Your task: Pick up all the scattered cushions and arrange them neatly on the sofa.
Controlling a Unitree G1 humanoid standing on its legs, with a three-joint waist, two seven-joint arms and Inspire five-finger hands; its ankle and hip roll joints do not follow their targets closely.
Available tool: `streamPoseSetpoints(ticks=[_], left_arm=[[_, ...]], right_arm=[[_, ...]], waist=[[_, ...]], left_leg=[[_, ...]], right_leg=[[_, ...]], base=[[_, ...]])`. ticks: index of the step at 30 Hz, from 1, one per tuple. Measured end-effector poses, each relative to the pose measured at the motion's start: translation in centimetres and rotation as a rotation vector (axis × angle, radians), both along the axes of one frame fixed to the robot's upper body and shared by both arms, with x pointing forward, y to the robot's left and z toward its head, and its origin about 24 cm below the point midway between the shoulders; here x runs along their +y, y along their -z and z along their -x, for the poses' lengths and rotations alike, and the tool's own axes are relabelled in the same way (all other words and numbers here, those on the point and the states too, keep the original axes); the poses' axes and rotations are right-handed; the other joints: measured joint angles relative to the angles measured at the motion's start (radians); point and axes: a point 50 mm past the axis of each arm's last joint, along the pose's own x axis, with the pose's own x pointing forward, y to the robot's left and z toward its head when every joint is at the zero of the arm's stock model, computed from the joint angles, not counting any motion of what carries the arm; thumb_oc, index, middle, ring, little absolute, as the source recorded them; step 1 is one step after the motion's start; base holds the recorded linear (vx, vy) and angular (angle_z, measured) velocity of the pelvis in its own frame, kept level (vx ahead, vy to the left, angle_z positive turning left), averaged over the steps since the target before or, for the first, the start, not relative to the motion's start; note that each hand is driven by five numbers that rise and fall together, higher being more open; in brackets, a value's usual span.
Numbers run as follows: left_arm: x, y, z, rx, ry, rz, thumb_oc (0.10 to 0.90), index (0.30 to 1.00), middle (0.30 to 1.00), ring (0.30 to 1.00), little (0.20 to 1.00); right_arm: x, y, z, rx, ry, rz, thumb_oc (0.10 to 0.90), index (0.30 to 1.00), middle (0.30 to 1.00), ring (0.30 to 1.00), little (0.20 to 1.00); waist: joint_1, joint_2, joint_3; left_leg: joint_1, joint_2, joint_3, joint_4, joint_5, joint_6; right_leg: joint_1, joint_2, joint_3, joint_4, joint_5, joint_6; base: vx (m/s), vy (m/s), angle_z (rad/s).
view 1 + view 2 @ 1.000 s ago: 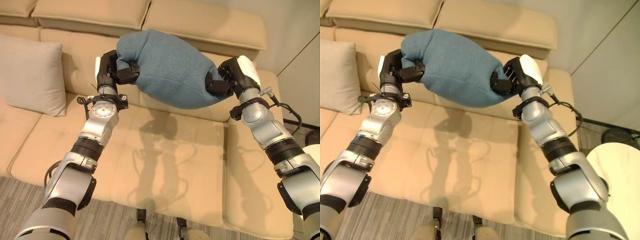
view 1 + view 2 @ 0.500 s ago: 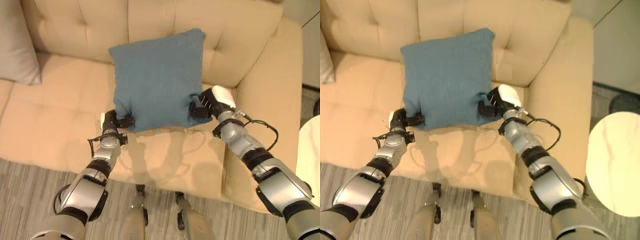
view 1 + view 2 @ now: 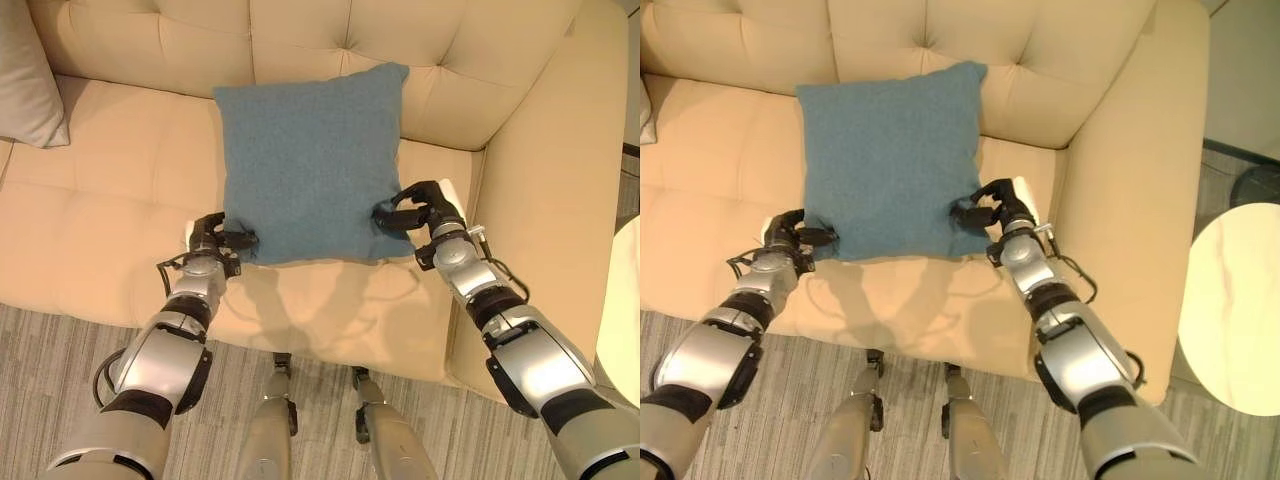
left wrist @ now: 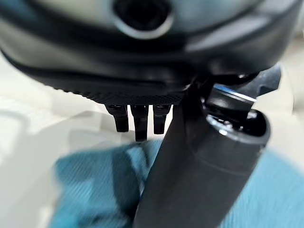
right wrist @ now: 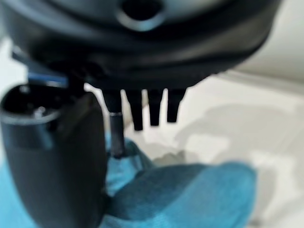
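Observation:
A blue cushion [image 3: 305,165] stands on the beige sofa's seat [image 3: 100,210], leaning on the tufted backrest [image 3: 300,35]. My left hand [image 3: 208,240] is at the cushion's lower left corner, its fingers reaching flat onto the cloth. In the left wrist view its fingers [image 4: 135,118] stick out straight past the blue corner [image 4: 90,185], with the thumb [image 4: 204,161] lying over it. My right hand [image 3: 425,200] sits at the lower right corner, arched and spread, with a gap between thumb and fingers. The right wrist view shows straight fingers [image 5: 152,109] above the cushion corner [image 5: 190,190].
A light beige cushion [image 3: 25,80] leans at the sofa's far left. The sofa's right armrest [image 3: 545,200] rises close beside my right arm. A round white table top [image 3: 1235,310] stands right of the sofa, over grey striped carpet [image 3: 60,350].
The cushion came down from the air and now rests against the backrest. Both hands sank to its lower corners and loosened their hold. The camera tilted down.

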Motion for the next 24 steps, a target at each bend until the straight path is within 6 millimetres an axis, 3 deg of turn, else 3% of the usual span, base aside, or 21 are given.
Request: streamPoseSetpoints(ticks=[3,6,12,20,24], left_arm=[[1.2,-2.7,-0.2,-0.133,-0.054,0.084,0.800,0.900,0.900,0.900,0.900],[2.1,-4.1,-0.1,-0.229,-0.128,0.204,0.800,0.900,0.900,0.900,0.900],[2.2,-4.4,0.0,-0.254,-0.171,0.246,0.800,0.900,0.900,0.900,0.900],[0.6,-5.8,-0.7,-0.323,-0.159,0.368,0.800,0.900,0.900,0.900,0.900],[0.2,-7.5,-0.8,-0.405,-0.173,0.394,0.800,0.900,0.900,0.900,0.900]], right_arm=[[-0.7,-1.4,0.4,-0.107,0.040,-0.096,0.800,0.900,0.900,0.900,0.900],[-1.1,-2.7,0.6,-0.206,0.084,-0.147,0.800,0.900,0.900,0.900,0.900],[-3.0,-4.5,0.8,-0.275,0.151,-0.136,0.800,0.900,0.900,0.900,0.900],[-0.9,-6.6,-0.5,-0.272,0.096,-0.142,0.800,0.900,0.900,0.900,0.900],[1.2,-7.4,-1.1,-0.262,0.045,-0.189,0.800,0.900,0.900,0.900,0.900]], waist=[[0.001,0.015,0.009],[0.000,0.023,0.013],[-0.001,0.023,0.013],[0.001,0.023,0.013],[0.005,0.022,0.013]], left_leg=[[-0.005,-0.002,-0.003,0.000,0.005,0.001],[-0.008,-0.002,-0.005,0.000,0.007,0.001],[-0.016,-0.003,-0.009,0.000,0.008,0.001],[-0.063,-0.002,-0.014,0.000,0.020,0.000],[-0.092,-0.002,-0.010,0.000,0.027,0.003]], right_leg=[[-0.003,-0.001,-0.002,0.000,0.003,0.001],[-0.005,-0.002,-0.005,0.000,0.006,-0.001],[-0.011,-0.002,-0.010,0.000,0.006,-0.001],[-0.056,-0.001,-0.016,0.000,0.016,0.001],[-0.088,-0.002,-0.012,0.000,0.024,0.004]], base=[[0.03,0.009,0.03],[0.00,0.000,0.00],[0.00,0.000,0.00],[0.00,0.000,0.00],[0.00,0.002,-0.01]])
